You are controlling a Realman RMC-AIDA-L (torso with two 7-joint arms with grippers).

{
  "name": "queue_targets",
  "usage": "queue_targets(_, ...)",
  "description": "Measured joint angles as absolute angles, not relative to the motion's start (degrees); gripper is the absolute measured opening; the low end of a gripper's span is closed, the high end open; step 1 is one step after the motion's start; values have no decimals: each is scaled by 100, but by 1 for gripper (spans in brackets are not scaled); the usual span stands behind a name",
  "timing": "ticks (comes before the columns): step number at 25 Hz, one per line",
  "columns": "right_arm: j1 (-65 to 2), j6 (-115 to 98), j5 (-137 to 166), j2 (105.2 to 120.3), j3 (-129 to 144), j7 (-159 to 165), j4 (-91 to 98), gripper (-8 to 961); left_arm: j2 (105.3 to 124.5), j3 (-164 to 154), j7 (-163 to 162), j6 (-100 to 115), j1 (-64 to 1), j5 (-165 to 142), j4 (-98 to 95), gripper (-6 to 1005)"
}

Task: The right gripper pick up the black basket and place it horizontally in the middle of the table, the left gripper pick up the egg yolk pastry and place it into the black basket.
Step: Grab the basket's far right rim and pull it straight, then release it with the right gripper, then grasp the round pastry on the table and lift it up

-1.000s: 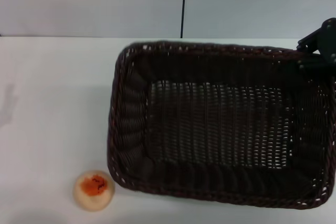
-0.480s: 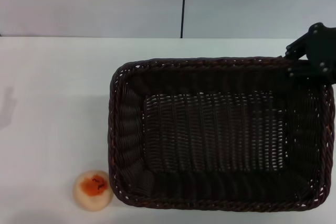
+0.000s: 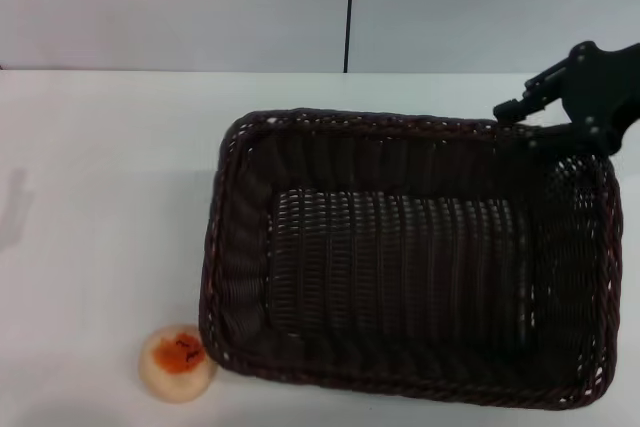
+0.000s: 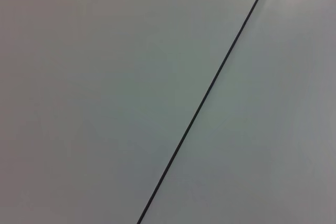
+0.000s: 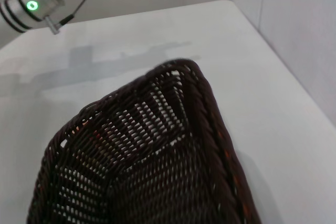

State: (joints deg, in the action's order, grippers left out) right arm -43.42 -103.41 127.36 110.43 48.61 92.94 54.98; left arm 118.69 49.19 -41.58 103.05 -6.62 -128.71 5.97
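The black basket [image 3: 214, 247] lies lengthwise across the white table [image 3: 100, 167], slightly tilted. In the head view my right gripper [image 3: 522, 123] is at the basket's far right corner, its slim fingers closed over the braided rim. The right wrist view looks along the basket [image 5: 199, 108] from that corner. The egg yolk pastry [image 3: 178, 363] sits on the table just off the basket's near left corner, apart from it. My left gripper is out of view; only part of the left arm [image 5: 30, 3] with a green light shows in the right wrist view.
A grey wall [image 3: 200, 7] with a dark vertical seam [image 3: 349, 7] stands behind the table. The left wrist view shows only this wall [image 4: 105, 98]. Bare tabletop lies left of the basket.
My right gripper has moved left with the basket's corner. The basket has shifted left and nearer, and its right end is now fully in view. The pastry has not moved.
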Motion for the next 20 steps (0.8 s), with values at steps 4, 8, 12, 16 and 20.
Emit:
queue_targets(4,-4495,-10204,12699,11091,4850,9170,5490,305,11868,4860,-4158,10294,-641,-12874,597,813)
queue_targets(8,-4774,-9959,12612,11150,4785,8972,5480,322,11865,4721,-4158,10285,-573,-12877,597,813)
queue_targets(12,-4908,-9576,12193,11178,4775,8779,5340,326,11860,4501,-4158,10283,-535,-12882,540,812)
queue_targets(16,-4393,-9111,11155,11411,4565,8459,5317,326,11814,4014,-4154,10366,-511,-12888,299,812)
queue_targets(20,-3459,-8729,9826,11687,4157,8084,5221,326,11800,3240,-4102,10578,-595,-12890,-239,812)
